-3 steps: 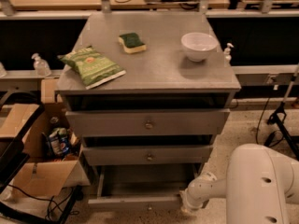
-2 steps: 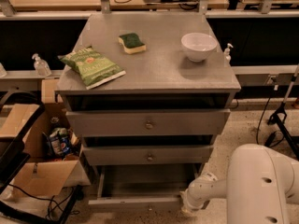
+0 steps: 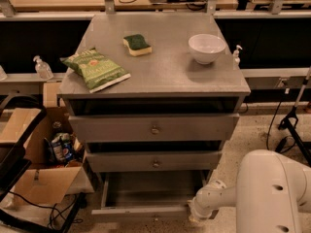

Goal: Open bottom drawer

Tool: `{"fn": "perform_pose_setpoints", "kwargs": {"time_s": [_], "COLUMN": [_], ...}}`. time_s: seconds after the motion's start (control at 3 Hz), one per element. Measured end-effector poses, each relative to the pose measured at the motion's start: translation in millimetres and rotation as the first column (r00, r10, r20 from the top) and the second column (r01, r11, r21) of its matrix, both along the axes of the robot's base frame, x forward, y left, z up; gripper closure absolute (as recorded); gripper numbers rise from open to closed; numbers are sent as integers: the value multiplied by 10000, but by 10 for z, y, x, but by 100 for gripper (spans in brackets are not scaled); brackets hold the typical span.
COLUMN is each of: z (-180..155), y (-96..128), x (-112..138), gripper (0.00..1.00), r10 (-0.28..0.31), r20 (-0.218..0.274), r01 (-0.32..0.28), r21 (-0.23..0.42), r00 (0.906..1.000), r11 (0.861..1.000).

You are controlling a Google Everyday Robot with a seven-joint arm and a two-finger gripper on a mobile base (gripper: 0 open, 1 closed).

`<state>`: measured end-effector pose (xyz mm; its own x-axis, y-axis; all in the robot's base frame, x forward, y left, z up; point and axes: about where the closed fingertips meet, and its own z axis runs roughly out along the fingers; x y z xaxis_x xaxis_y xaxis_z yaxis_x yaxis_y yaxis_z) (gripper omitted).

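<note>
The bottom drawer (image 3: pixel 142 211) of the grey cabinet is pulled out toward me, and its shallow grey box shows under the middle drawer (image 3: pixel 154 161). Its slim front panel lies near the bottom edge of the view. My gripper (image 3: pixel 194 212) sits at the right end of that front panel, at the end of my white arm (image 3: pixel 265 191), which comes in from the lower right. The arm's wrist hides the contact with the drawer. The top drawer (image 3: pixel 154 127) sticks out a little too.
On the cabinet top lie a green chip bag (image 3: pixel 95 69), a sponge (image 3: pixel 136 44) and a white bowl (image 3: pixel 206 47). An open cardboard box (image 3: pixel 41 152) with clutter and cables stands on the floor to the left. A black stand (image 3: pixel 294 125) is at the right.
The bottom drawer's front panel is still in the same place. The arm has shifted little.
</note>
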<state>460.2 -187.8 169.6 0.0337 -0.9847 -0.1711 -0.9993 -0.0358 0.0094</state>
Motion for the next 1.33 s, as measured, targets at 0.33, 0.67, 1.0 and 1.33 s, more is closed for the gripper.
{"fn": "perform_pose_setpoints", "kwargs": {"time_s": [0.33, 0.67, 1.0, 1.33], "z": [0, 0, 0, 3], "y": [0, 0, 0, 0], "x": [0, 0, 0, 0], "gripper": [100, 100, 100, 100], "r10": [0, 0, 0, 0], "r20": [0, -1, -1, -1], "r01": [0, 0, 0, 0], "r21": [0, 0, 0, 0], "r00": [10000, 10000, 10000, 10000], "r11": [10000, 10000, 10000, 10000]}}
